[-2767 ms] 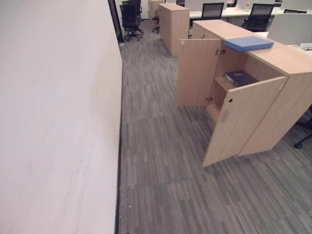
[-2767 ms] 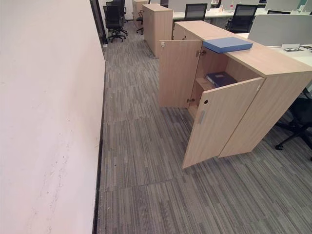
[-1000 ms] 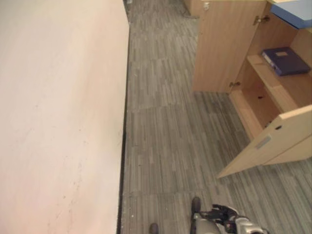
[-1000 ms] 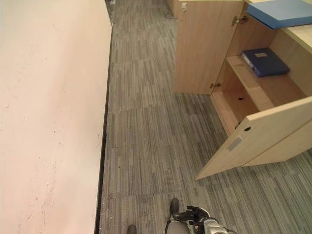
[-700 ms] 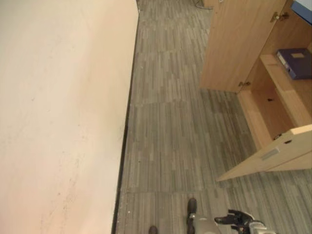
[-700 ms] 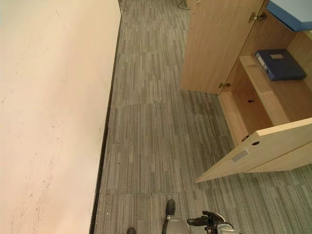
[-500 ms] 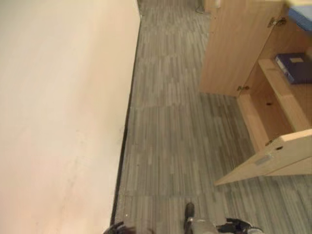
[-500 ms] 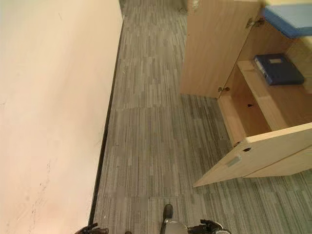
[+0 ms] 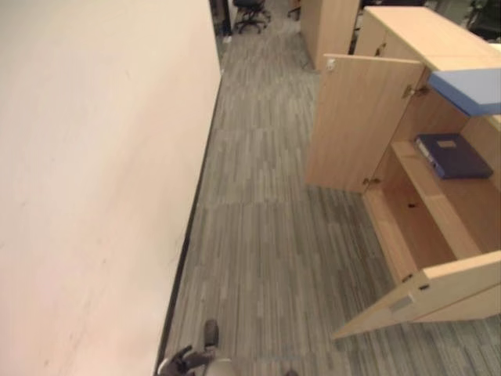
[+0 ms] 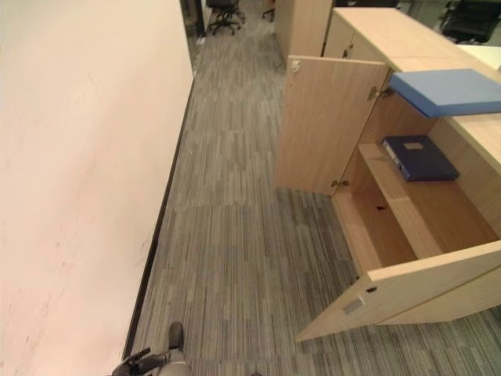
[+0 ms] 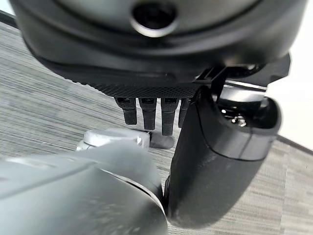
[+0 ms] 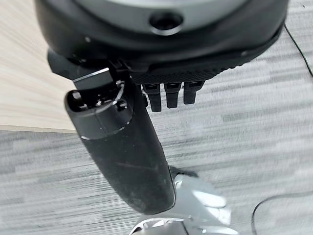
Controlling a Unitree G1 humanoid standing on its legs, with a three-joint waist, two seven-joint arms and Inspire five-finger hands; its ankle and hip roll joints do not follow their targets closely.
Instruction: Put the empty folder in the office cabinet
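Note:
A light-blue folder (image 10: 450, 90) lies flat on top of the open wooden cabinet (image 10: 329, 125), over its open side. Inside, a dark blue binder (image 10: 420, 157) lies on the upper shelf (image 10: 407, 207); the shelf below is bare. Both doors stand open, the near one (image 10: 423, 286) swung out over the carpet. My left hand (image 9: 182, 362) hangs low at the bottom edge, far from the cabinet, fingers (image 11: 146, 112) straight and holding nothing. In the right wrist view my right hand (image 12: 122, 152) hangs over the carpet beside a wooden panel, fingers (image 12: 168, 95) straight and empty.
A long white wall (image 9: 94, 172) runs along the left, leaving a carpeted aisle (image 9: 258, 235) between it and the cabinet. Further down the aisle stand another wooden cabinet (image 9: 329, 23) and a black office chair (image 9: 249, 12).
The camera has swung, bringing the cabinet top and light-blue folder into view. My right hand has left the bottom edge; my left hand now shows at the bottom left.

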